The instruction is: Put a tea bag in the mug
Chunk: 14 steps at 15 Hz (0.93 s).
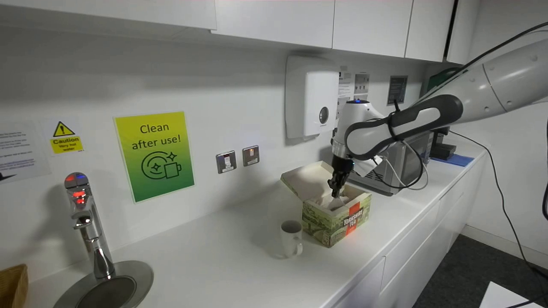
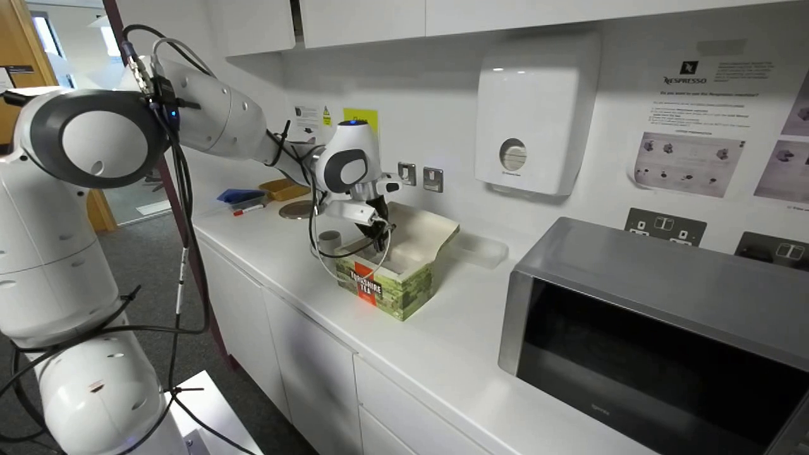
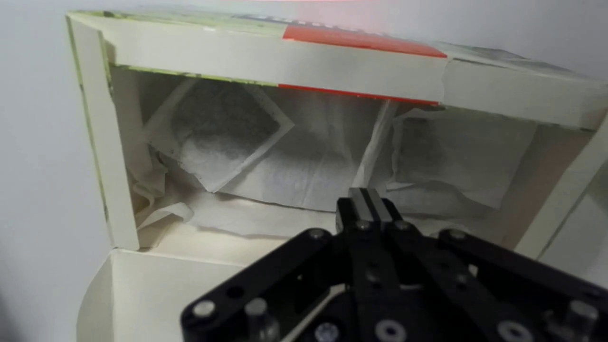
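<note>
The white mug [image 1: 287, 240] stands upright on the counter beside the tea box, and it also shows partly behind the cables in an exterior view [image 2: 328, 239]. The Yorkshire Tea box [image 1: 317, 222] is open, lid tilted back toward the wall; its rim [image 3: 199, 47] fills the wrist view. My gripper [image 1: 336, 193] points down over the box opening. In the wrist view its fingertips [image 3: 369, 194] are closed together on a tea bag [image 3: 375, 142], seen nearly edge-on. A pale tea bag corner [image 1: 337, 202] shows below the fingers. Other tea bags [image 3: 223, 128] lie flat inside the box.
A microwave [image 2: 632, 303] stands along the counter past the box. A clear plastic tub [image 2: 477, 249] sits behind the box by the wall. A tap [image 1: 92, 231] with a round drain is further along. A towel dispenser [image 1: 310, 98] hangs above on the wall.
</note>
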### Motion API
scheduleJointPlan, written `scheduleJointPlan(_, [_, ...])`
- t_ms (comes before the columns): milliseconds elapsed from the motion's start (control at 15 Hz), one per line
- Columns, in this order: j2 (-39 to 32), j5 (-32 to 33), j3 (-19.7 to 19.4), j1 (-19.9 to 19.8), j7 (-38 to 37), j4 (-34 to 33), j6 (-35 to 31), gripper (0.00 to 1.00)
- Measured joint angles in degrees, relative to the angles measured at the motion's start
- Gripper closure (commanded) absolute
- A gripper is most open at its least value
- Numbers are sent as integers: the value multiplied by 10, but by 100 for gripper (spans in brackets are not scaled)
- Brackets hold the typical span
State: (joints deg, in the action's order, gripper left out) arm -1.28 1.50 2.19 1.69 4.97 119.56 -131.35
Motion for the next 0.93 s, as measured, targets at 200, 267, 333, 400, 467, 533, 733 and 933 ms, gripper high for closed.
scheduleJointPlan(200, [2, 8, 0, 0, 0, 3, 0, 100])
scheduleJointPlan(267, [2, 9, 0, 0, 0, 3, 0, 100])
scheduleJointPlan(333, [2, 9, 0, 0, 0, 4, 0, 100])
scheduleJointPlan(400, [3, 9, 0, 0, 0, 4, 0, 100])
scheduleJointPlan(467, [3, 10, 0, 0, 0, 4, 0, 81])
scheduleJointPlan(533, [4, 10, 0, 0, 0, 5, 0, 73])
scheduleJointPlan(733, [5, 12, 0, 0, 0, 5, 0, 52])
scheduleJointPlan(933, [5, 15, 0, -1, 0, 7, 0, 30])
